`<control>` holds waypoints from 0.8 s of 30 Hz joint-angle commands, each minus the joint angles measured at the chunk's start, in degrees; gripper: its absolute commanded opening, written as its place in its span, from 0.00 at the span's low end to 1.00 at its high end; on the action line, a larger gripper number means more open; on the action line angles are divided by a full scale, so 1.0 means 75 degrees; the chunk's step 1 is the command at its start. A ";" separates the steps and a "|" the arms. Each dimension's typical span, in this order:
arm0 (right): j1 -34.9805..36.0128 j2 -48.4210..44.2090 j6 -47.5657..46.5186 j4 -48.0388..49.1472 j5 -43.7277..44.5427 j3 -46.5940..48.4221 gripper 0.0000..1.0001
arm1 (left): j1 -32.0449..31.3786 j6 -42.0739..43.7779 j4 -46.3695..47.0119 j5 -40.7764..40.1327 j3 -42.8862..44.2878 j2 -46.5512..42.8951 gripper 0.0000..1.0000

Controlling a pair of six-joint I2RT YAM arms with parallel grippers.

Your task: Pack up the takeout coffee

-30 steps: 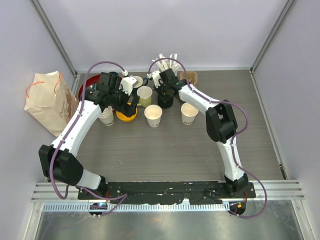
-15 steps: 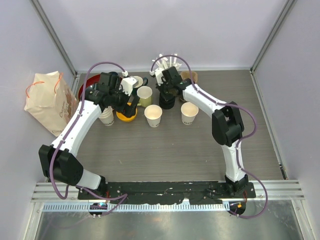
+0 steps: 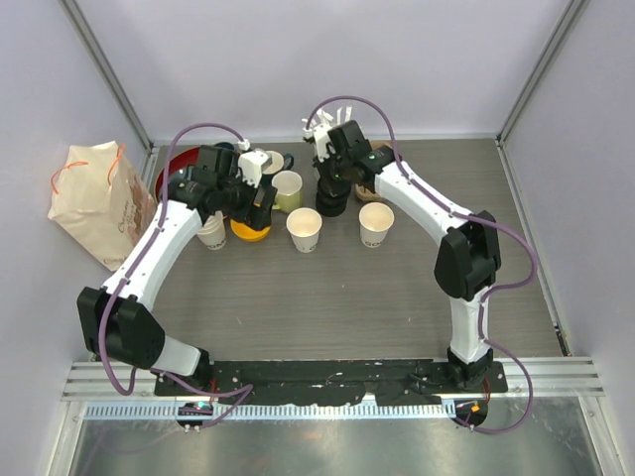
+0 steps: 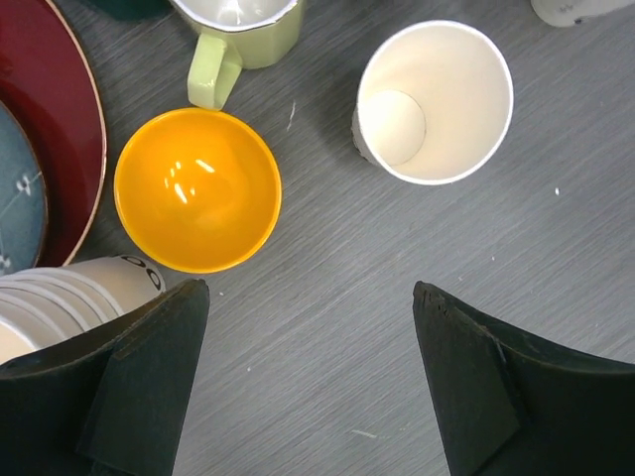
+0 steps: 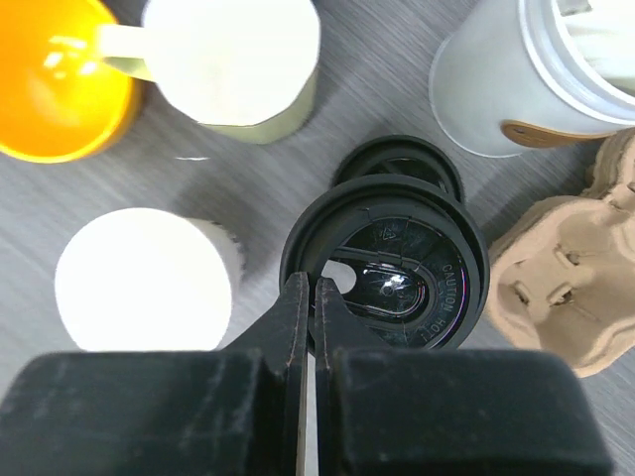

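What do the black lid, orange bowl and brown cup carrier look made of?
The lid looks glossy black plastic: moulded lettering, sharp highlights. The bowl is glossy orange, glazed ceramic or hard plastic; can't tell which. The carrier looks matte tan moulded pulp: rough, fibrous surface.

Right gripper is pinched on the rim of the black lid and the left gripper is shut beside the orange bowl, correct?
Not quite. The left gripper is open, not shut: the left wrist view shows its fingers wide apart beside the orange bowl. The right gripper is indeed pinched on the rim of the black lid.
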 commanded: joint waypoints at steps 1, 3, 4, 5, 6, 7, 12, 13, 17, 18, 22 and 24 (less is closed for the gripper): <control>0.0508 -0.0813 0.0370 -0.0641 -0.0646 0.0432 0.01 | 0.0250 -0.1190 0.1046 -0.0409 -0.0518 -0.0361 0.86; 0.0800 -0.0697 0.0370 -0.0968 -0.0623 0.0595 0.01 | 0.0589 -0.2127 0.1539 -0.0410 -0.0753 -0.0514 0.85; 0.0883 -0.0627 0.0370 -0.1097 -0.0611 0.0700 0.01 | 0.0695 -0.2374 0.1633 -0.0410 -0.0917 -0.0526 0.84; 0.0976 -0.0406 0.0370 -0.1412 -0.0588 0.0945 0.01 | 0.0893 -0.2771 0.1726 -0.0317 -0.0965 -0.0549 0.83; 0.1117 -0.0299 0.0382 -0.1543 -0.0518 0.1075 0.01 | 0.0941 -0.2903 0.1739 -0.0293 -0.1035 -0.0549 0.81; 0.1199 -0.0182 0.0382 -0.1660 -0.0494 0.1285 0.01 | 0.0977 -0.2997 0.1751 -0.0258 -0.1071 -0.0561 0.80; 0.1563 0.0358 0.0382 -0.2258 -0.0155 0.1697 0.01 | 0.1000 -0.3360 0.2008 -0.0012 -0.1328 -0.0608 0.73; 0.1621 0.0381 0.0394 -0.2270 -0.0108 0.1697 0.01 | 0.1000 -0.3384 0.2020 0.0035 -0.1352 -0.0596 0.73; 0.1704 0.0534 0.0406 -0.2282 0.0103 0.1697 0.01 | 0.1000 -0.3431 0.2079 0.0117 -0.1387 -0.0585 0.72; 0.1704 0.0592 0.0382 -0.2259 0.0139 0.1709 0.01 | 0.1000 -0.3443 0.2079 0.0129 -0.1399 -0.0585 0.73; 0.1704 0.0686 0.0242 -0.2025 0.0080 0.1685 0.01 | 0.1000 -0.3431 0.2149 0.0176 -0.1446 -0.0585 0.72; 0.1704 0.0745 0.0183 -0.2048 0.0150 0.1767 0.01 | 0.1000 -0.3408 0.2173 0.0164 -0.1481 -0.0620 0.72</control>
